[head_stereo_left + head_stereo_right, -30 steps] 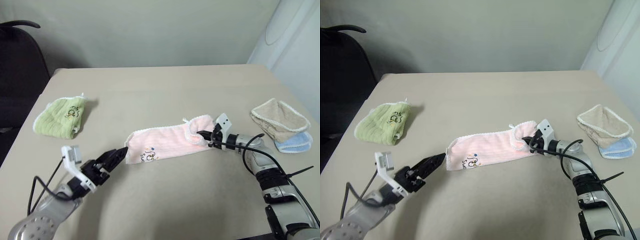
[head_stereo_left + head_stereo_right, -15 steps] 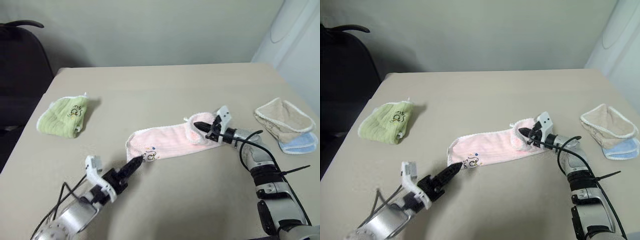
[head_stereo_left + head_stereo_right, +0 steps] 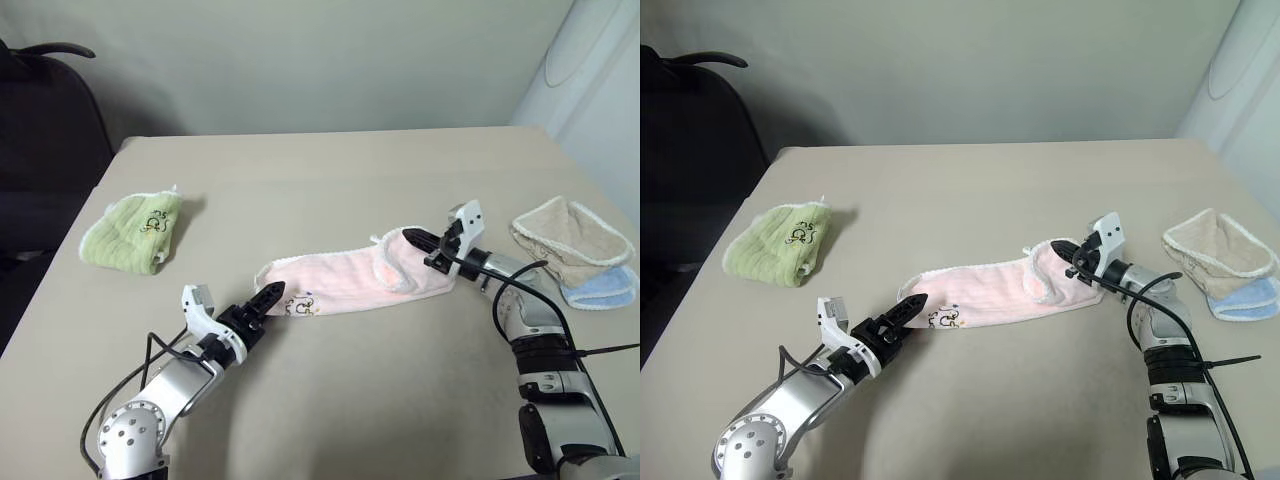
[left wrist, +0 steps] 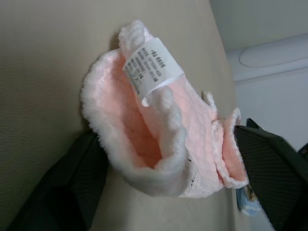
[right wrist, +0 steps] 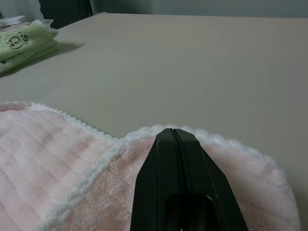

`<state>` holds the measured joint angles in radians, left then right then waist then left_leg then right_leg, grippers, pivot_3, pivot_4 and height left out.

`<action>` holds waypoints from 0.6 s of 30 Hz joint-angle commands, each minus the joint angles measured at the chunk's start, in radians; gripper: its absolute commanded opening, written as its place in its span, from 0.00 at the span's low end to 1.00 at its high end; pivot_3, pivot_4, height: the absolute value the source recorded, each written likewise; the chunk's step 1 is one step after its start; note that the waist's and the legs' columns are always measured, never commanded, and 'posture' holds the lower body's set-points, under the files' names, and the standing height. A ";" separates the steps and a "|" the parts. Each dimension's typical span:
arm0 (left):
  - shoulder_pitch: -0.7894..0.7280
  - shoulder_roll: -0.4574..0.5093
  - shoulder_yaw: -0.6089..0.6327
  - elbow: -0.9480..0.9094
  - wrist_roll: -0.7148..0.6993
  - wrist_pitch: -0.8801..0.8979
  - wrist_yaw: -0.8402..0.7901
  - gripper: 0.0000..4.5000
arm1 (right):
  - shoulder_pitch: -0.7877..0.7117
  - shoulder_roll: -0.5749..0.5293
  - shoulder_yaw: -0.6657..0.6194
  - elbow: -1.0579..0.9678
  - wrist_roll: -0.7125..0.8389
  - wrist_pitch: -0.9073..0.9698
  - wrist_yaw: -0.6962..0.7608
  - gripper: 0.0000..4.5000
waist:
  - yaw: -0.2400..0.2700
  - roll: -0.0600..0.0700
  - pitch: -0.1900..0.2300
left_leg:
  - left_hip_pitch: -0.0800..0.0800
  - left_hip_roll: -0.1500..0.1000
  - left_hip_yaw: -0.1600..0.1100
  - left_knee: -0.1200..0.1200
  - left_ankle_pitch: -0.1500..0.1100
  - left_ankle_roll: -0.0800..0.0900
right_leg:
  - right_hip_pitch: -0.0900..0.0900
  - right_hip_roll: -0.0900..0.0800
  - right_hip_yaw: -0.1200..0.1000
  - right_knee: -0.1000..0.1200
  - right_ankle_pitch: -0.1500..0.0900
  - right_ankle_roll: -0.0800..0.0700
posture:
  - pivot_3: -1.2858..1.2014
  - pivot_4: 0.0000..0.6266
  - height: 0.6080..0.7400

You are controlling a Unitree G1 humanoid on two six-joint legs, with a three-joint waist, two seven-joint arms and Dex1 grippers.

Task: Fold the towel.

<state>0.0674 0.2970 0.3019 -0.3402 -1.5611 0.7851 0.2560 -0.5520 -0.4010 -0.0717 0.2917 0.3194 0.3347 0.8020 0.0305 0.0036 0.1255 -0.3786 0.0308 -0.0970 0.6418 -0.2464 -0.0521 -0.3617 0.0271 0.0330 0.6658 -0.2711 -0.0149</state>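
The pale pink towel (image 3: 340,280) lies as a long strip across the middle of the table, its motif (image 3: 298,306) near its left end. My left gripper (image 3: 272,295) is at that end and open. The left wrist view has its two black fingers (image 4: 57,187) spread on either side of the towel's rolled end (image 4: 139,125), where the white tag (image 4: 151,67) hangs. At the other end, my right gripper (image 3: 415,238) is shut on the towel's white-trimmed edge and holds it slightly above the table. In the right wrist view its fingertips (image 5: 174,132) are pressed together at that edge.
A folded light green towel (image 3: 130,230) lies at the table's left. At the right, a cream-beige towel (image 3: 565,235) rests on a light blue one (image 3: 598,288). A black chair (image 3: 45,120) stands beyond the table's left corner.
My left gripper has moved forward and to the right, rolled, and now has the towel's left end between its fingers. My right gripper has risen a little with the right end.
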 commanded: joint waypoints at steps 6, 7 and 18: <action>0.034 -0.009 0.031 -0.025 0.020 -0.048 -0.024 0.24 | 0.002 -0.008 -0.038 -0.047 0.022 -0.013 -0.031 0.00 | -0.011 0.000 0.000 | -0.002 0.000 0.001 -0.005 0.001 -0.003 | -0.004 0.001 0.000 -0.003 -0.001 -0.001 | 0.52 0.24 1.00; 0.040 -0.008 0.037 -0.035 0.020 -0.056 -0.036 0.16 | 0.000 -0.008 -0.039 -0.044 0.022 -0.015 -0.031 0.00 | -0.012 0.000 0.000 | -0.003 0.001 0.001 -0.006 0.001 -0.003 | -0.004 0.002 0.000 -0.004 -0.001 -0.001 | 0.52 0.24 1.00; 0.061 0.133 0.206 -0.155 -0.013 -0.119 -0.255 0.01 | -0.006 -0.020 -0.067 -0.013 0.019 -0.024 -0.035 0.00 | -0.017 -0.002 0.002 | -0.003 0.002 0.000 -0.010 0.002 -0.005 | -0.006 0.004 0.000 -0.004 -0.001 -0.002 | 0.52 0.24 1.00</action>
<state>0.1377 0.4076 0.4658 -0.4406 -1.5503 0.6926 0.0474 -0.5411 -0.4071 -0.1087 0.2919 0.3203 0.3323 0.7740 0.0131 0.0021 0.1271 -0.3819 0.0324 -0.0976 0.6322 -0.2443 -0.0567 -0.3679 0.0309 0.0333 0.6620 -0.2724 -0.0166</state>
